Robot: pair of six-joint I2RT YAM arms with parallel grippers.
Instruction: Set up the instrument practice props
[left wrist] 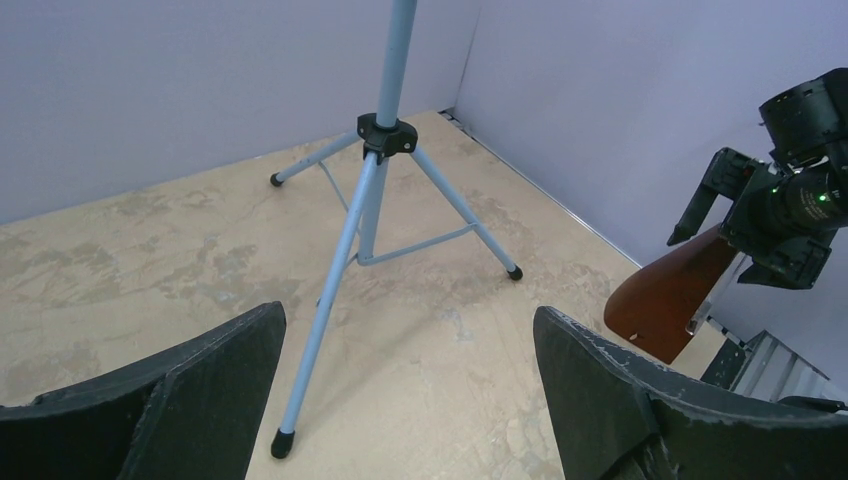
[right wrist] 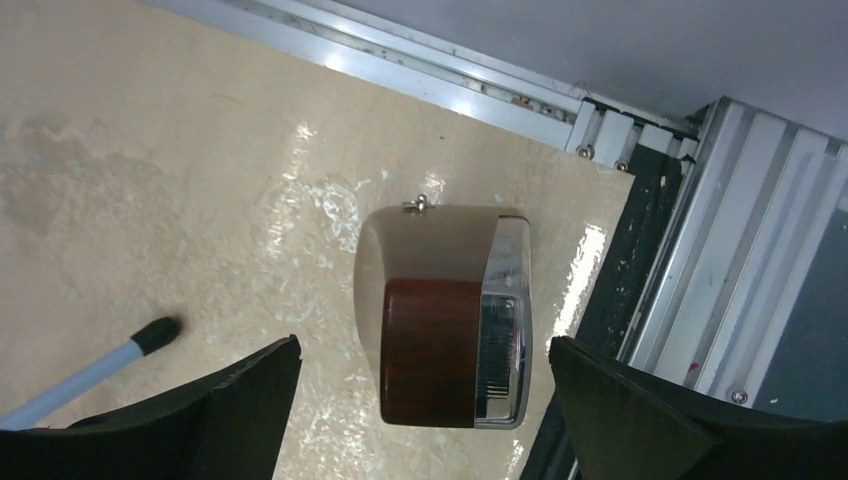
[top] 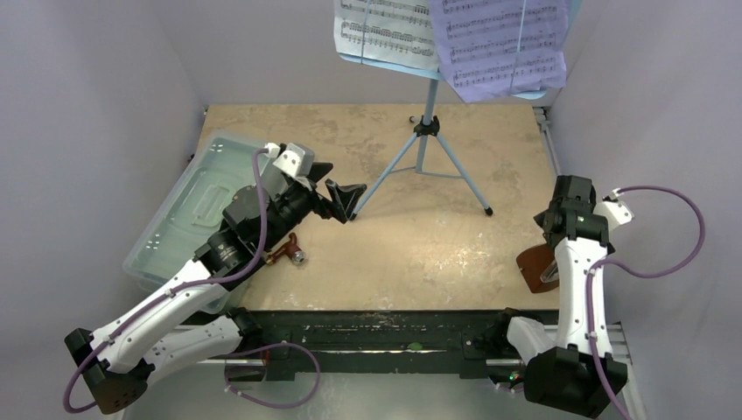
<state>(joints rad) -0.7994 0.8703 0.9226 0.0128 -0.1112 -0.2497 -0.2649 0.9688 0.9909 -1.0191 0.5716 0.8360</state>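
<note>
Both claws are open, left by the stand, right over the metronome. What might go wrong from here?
1. The left claw hangs short of the music stand. A nudge could topple it and shed the lilac page, which hangs crooked.
2. The metronome sits close to the rail at the table's edge. An off-centre close by the right claw might shove it off.

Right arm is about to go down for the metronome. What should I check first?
1. Right gripper, jaws open: ok.
2. Metronome centred between those jaws: ok.
3. Metronome upright: cannot tell.
4. Music stand on all three feet: ok.
5. Pages on the stand: ok.
6. Left gripper clear of the stand: ok.
</note>
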